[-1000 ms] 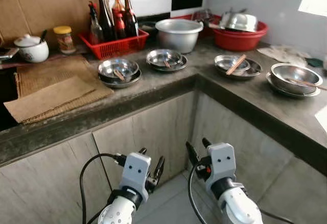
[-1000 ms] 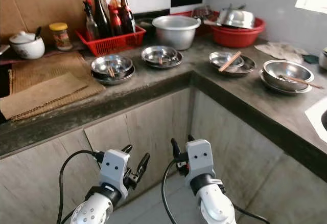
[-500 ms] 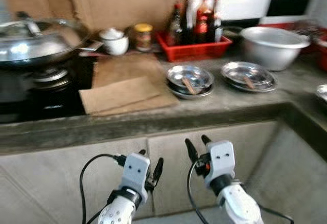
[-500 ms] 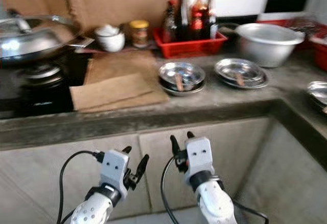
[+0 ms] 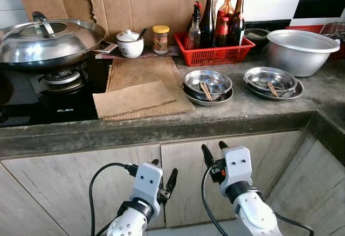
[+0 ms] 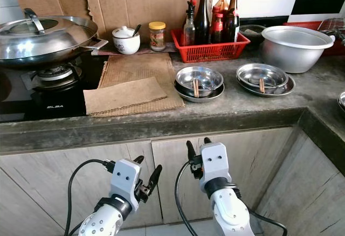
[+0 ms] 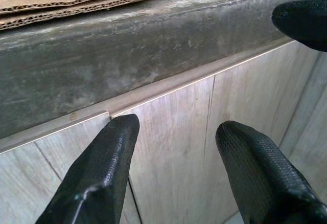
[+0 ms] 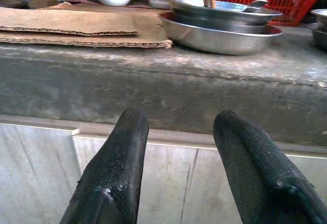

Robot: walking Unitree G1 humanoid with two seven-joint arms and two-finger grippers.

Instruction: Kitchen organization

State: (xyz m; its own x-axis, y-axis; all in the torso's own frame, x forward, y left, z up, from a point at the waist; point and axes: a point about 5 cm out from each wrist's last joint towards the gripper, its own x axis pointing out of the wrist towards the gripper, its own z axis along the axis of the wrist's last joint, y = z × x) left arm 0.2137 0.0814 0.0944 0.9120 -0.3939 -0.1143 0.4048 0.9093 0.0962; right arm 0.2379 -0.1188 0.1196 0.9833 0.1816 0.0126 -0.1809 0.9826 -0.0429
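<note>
My left gripper [image 5: 163, 172] and right gripper [image 5: 214, 148] hang below the counter [image 5: 161, 128], fingers apart, holding nothing. On top sit two stacks of steel bowls [image 5: 208, 87], a red basket [image 5: 214, 51] of bottles, and a hob [image 5: 51, 104] marked "ELBA".

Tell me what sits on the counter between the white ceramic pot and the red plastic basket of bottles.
A glass jar with a yellow lid, seen in both eye views, between the white ceramic pot and the red plastic basket.

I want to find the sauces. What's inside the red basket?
The red plastic basket holds several tall dark glass bottles with red caps, standing upright. Its mesh wall hides their bottoms, so anything small lying underneath cannot be seen.
</note>
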